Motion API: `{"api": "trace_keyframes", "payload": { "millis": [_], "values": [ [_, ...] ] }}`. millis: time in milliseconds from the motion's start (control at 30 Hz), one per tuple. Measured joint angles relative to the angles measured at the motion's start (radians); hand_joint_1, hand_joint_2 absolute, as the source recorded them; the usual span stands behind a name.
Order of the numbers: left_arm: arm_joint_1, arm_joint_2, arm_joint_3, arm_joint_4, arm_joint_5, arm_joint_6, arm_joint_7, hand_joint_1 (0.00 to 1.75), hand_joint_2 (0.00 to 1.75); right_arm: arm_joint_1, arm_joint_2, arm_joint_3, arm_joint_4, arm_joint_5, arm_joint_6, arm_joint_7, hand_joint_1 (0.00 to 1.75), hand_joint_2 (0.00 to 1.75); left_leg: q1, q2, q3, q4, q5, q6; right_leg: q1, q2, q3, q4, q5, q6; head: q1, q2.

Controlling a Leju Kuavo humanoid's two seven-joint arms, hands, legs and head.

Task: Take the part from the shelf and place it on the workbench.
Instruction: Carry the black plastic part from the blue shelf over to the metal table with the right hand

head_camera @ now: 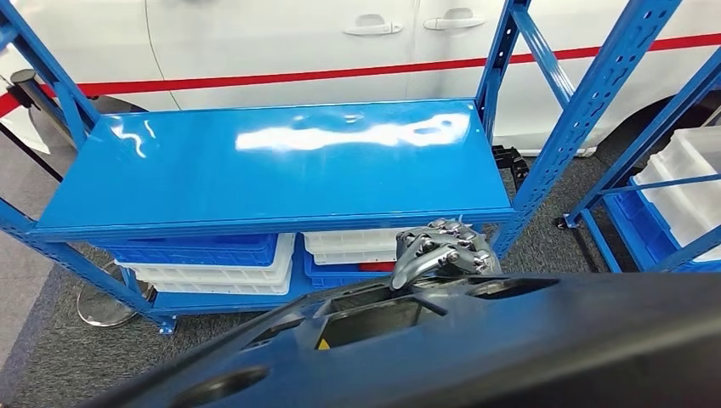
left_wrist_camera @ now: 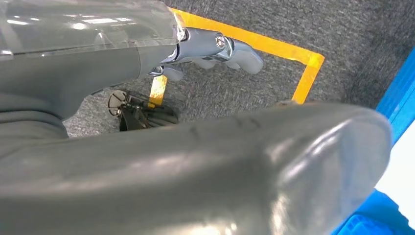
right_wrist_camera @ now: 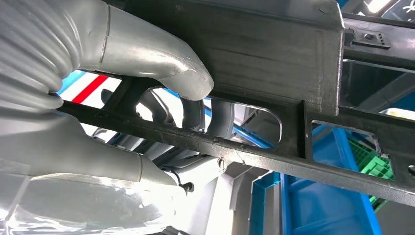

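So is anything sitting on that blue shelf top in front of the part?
Nothing visible does. The black part, held by the right hand, is at the near edge of the blue shelf top, whose surface shows only glare. The bins sit below it, out of the way.

Glossy blue-painted metal shelf (head_camera: 272, 161), matt black moulded plastic part (head_camera: 510, 340), rough grey carpet (left_wrist_camera: 352, 29).

Black part (head_camera: 510, 340) — long, slotted, held.
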State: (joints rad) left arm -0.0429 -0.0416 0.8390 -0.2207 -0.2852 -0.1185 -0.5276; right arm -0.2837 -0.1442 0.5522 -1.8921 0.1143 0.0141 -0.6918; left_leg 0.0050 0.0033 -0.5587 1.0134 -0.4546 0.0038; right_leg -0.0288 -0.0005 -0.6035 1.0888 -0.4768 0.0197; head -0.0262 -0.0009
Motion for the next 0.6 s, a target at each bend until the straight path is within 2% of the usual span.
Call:
{"api": "trace_keyframes", "payload": {
  "millis": [33, 100, 167, 233, 300, 333, 367, 400, 467, 500, 567, 600],
  "values": [
    [-0.001, 0.0, 0.0, 0.0, 0.0, 0.0, 0.0, 0.0, 0.0, 0.0, 0.0, 0.0, 0.0, -0.001, 0.0, 0.0, 1.73, 1.75, -0.001, -0.001, -0.007, 0.009, -0.003, -0.007, 0.001, 0.002, 0.009, -0.023, 0.003, -0.006, -0.001, 0.0],
    [-0.001, 0.0, 0.002, 0.0, 0.0, 0.0, 0.0, 0.0, 0.0, -0.001, -0.001, 0.0, 0.001, -0.001, -0.003, 0.0, 1.73, 1.75, 0.0, -0.002, -0.014, 0.014, -0.003, -0.017, 0.006, 0.005, 0.002, -0.025, 0.002, -0.024, -0.002, 0.0],
    [-0.001, -0.001, 0.004, 0.0, 0.0, 0.0, -0.001, 0.0, 0.0, -0.005, -0.001, 0.0, 0.001, -0.005, -0.007, 0.0, 1.73, 1.75, 0.003, -0.002, -0.02, 0.026, -0.013, -0.027, 0.005, 0.005, 0.0, -0.028, 0.007, -0.036, -0.003, 0.0],
    [-0.001, -0.002, 0.006, 0.0, -0.002, -0.001, -0.004, 0.0, 0.0, -0.009, -0.001, 0.001, 0.002, -0.019, -0.009, 0.0, 1.73, 1.75, 0.006, -0.002, -0.052, 0.1, -0.064, -0.035, 0.004, 0.005, -0.002, -0.031, 0.012, -0.046, -0.009, 0.0],
    [0.0, -0.002, 0.007, 0.0, -0.005, -0.001, -0.005, 0.0, 0.0, -0.01, -0.001, 0.001, 0.003, -0.032, -0.008, 0.0, 1.73, 1.75, 0.007, -0.002, -0.106, 0.227, -0.127, -0.04, 0.006, 0.008, -0.007, -0.031, 0.014, -0.05, -0.018, 0.0],
    [0.001, -0.002, 0.007, 0.0, -0.007, -0.001, -0.006, 0.0, 0.0, -0.01, -0.001, 0.001, 0.003, -0.034, -0.008, 0.0, 1.73, 1.75, 0.007, -0.002, -0.125, 0.273, -0.141, -0.041, 0.007, 0.011, -0.009, -0.031, 0.015, -0.051, -0.02, 0.0],
    [0.001, -0.002, 0.007, 0.0, -0.009, -0.001, -0.006, 0.0, 0.0, -0.01, -0.001, 0.001, 0.003, -0.035, -0.008, 0.001, 1.73, 1.75, 0.007, -0.002, -0.129, 0.286, -0.136, -0.04, 0.008, 0.015, -0.01, -0.031, 0.016, -0.052, -0.022, 0.0],
    [0.002, -0.002, 0.008, 0.0, -0.01, -0.002, -0.006, 0.0, 0.0, -0.012, -0.001, 0.001, 0.003, -0.034, -0.008, 0.001, 1.73, 1.75, 0.007, -0.004, -0.114, 0.258, -0.113, -0.036, 0.009, 0.02, -0.01, -0.031, 0.017, -0.051, -0.023, 0.0],
    [0.001, -0.001, 0.008, 0.0, -0.014, -0.003, -0.007, 0.0, 0.0, -0.019, -0.001, 0.001, 0.003, -0.033, -0.008, 0.001, 1.73, 1.75, 0.006, -0.024, -0.049, 0.131, -0.05, -0.024, 0.009, 0.032, -0.008, -0.031, 0.019, -0.048, -0.025, 0.0],
    [0.001, 0.0, 0.008, 0.0, -0.016, -0.004, -0.008, 0.0, 0.0, -0.024, -0.001, 0.001, 0.003, -0.032, -0.009, 0.002, 1.73, 1.75, 0.005, -0.038, -0.019, 0.07, -0.029, -0.018, 0.009, 0.039, -0.009, -0.031, 0.021, -0.044, -0.027, 0.0],
    [0.001, 0.002, 0.008, 0.0, -0.018, -0.007, -0.01, 0.0, 0.0, -0.031, -0.001, 0.001, 0.004, -0.031, -0.009, 0.002, 1.73, 1.75, 0.0, -0.055, 0.006, 0.016, -0.021, -0.011, 0.005, 0.05, -0.014, -0.033, 0.028, -0.033, -0.033, 0.0],
    [0.001, 0.003, 0.008, 0.0, -0.018, -0.007, -0.012, 0.0, 0.0, -0.032, -0.001, 0.001, 0.004, -0.031, -0.009, 0.002, 1.73, 1.75, -0.003, -0.05, 0.007, 0.011, -0.019, -0.008, 0.003, 0.056, -0.016, -0.035, 0.032, -0.026, -0.035, 0.0]
  ]
}}
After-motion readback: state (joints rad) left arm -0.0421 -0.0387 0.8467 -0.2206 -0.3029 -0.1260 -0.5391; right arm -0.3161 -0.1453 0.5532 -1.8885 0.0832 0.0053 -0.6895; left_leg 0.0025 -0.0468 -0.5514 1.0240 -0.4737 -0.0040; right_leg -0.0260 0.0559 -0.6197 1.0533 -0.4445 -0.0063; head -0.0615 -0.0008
